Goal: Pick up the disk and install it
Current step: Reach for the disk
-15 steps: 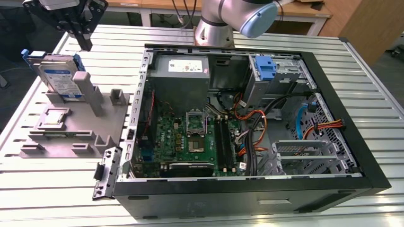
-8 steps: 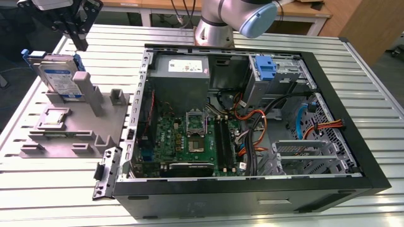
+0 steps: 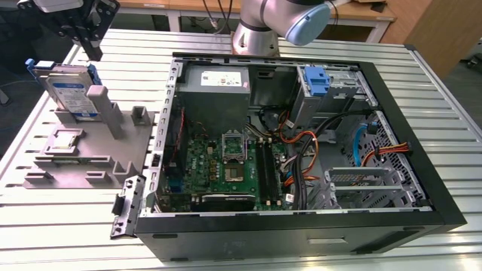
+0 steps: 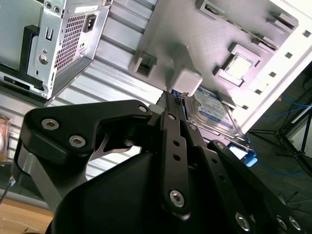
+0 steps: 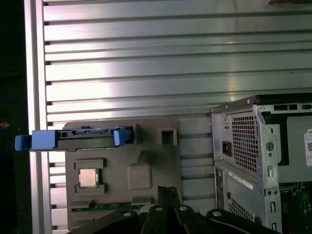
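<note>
Exterior view, upper left of the frame: end effector (image 3: pixel 93 54) hangs above the surface (image 3: pixel 45 226), near the disk (image 3: pixel 69 93) and clear of it. In both wrist views the fingertips meet with no gap between them and hold nothing.

Just below it, the disk stands on edge in a slot of the grey fixture plate (image 3: pixel 94 164), leaning on a grey post (image 3: pixel 105 110). Its labelled face is towards the camera and the blue carrier frame runs along its edges. The second wrist view has the disk (image 4: pixel 212 109) just beyond the fingertips. The first wrist view shows it edge-on (image 5: pixel 78 139), with the blue rails sticking out past the plate. A small processor chip (image 3: pixel 65 140) lies in a pocket lower on the plate.

Centre of the frame: open computer case (image 3: pixel 301 223) lying on its side, with the power-supply box (image 3: pixel 214 84) at its upper end. Upper right of centre: a lone blue bracket (image 3: pixel 318 82) beside the metal drive cage (image 3: pixel 342 84).

Handling, as judged:
- The disk is rigid and dense for its size.
- The metal skin is smooth and likely slippery.
- It won't tolerate knocks.
- The plastic frame will flex, so pinching the rails risks slip.
- The best hold looks to be across the two flat faces near the free upper edge, clear of the post.
</note>
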Controlling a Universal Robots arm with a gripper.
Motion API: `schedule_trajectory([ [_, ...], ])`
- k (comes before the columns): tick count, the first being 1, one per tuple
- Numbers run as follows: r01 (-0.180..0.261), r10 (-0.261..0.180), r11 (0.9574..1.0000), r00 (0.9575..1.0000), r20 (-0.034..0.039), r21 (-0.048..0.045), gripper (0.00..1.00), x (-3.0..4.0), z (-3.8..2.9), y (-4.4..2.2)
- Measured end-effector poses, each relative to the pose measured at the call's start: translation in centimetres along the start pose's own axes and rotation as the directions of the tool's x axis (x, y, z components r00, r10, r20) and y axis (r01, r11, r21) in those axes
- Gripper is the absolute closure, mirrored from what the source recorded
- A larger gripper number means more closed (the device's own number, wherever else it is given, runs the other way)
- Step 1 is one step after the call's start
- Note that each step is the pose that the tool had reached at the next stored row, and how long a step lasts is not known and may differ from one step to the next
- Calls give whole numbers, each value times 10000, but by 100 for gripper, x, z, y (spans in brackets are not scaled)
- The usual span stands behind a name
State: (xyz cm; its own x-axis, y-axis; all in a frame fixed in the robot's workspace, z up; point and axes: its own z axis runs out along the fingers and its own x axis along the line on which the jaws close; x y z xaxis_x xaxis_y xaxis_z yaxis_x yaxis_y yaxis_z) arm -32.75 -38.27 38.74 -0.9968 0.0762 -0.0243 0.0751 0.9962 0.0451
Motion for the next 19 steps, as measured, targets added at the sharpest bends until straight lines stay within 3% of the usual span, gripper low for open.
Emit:
schedule_trajectory([
  [11, -1, 1, 10000, 10000, 0, 1, 90, 20, 0, -1],
  [19, 0, 0, 10000, 10000, -1, 1, 90, 86, -2, -7],
])
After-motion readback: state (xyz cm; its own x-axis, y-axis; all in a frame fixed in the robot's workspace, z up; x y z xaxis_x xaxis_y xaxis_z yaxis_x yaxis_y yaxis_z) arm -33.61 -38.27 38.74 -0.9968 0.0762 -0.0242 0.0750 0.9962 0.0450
